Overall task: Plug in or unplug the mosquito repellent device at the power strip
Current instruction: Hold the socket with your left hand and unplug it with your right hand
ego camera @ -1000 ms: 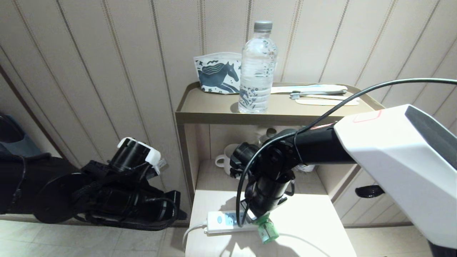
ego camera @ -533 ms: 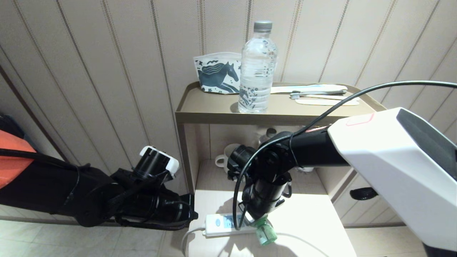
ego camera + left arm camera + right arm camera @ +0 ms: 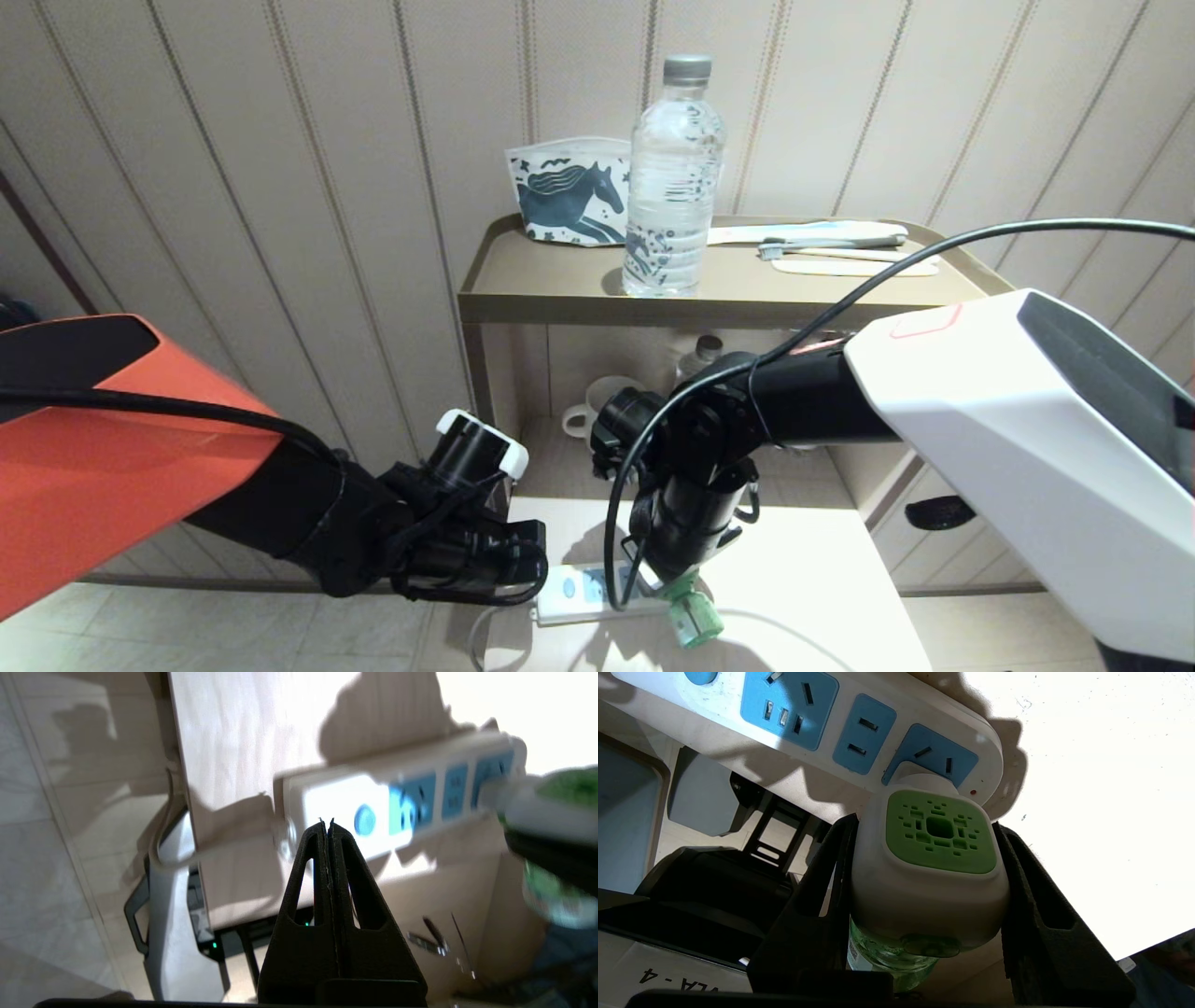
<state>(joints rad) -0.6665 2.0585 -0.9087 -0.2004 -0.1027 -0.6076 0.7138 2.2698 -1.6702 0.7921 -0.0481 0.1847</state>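
**Right wrist view: repellent gripped at the end socket, left arm at the switch end**

Right wrist view shows my right gripper (image 3: 924, 896) clamped on the white body of the mosquito repellent device (image 3: 929, 868), one finger on each side, with its plug end at the last blue socket of the power strip (image 3: 831, 723). I cannot tell whether the pins are fully seated. The left gripper (image 3: 329, 833) has its fingers pressed together, holding nothing, and hovers near the strip's button end, just beside the blue button (image 3: 364, 820).

I judge the strip is light and will slide or lift with the device, so I want the left fingertips pressing flat on the bare white end by the button, not on the button itself. Then I should move the right hand straight along the pin direction, without twisting, and keep the squeeze on the hard shell, clear of the green bottle below.

The strip lies on a pale wooden lower shelf (image 3: 812, 597), brightly lit, near its front edge, its cord (image 3: 481, 639) trailing off the side. A mug (image 3: 588, 415) stands behind; a water bottle (image 3: 672, 177) and a horse-print pouch (image 3: 565, 191) sit on the upper tray (image 3: 560, 308) against a striped wall.
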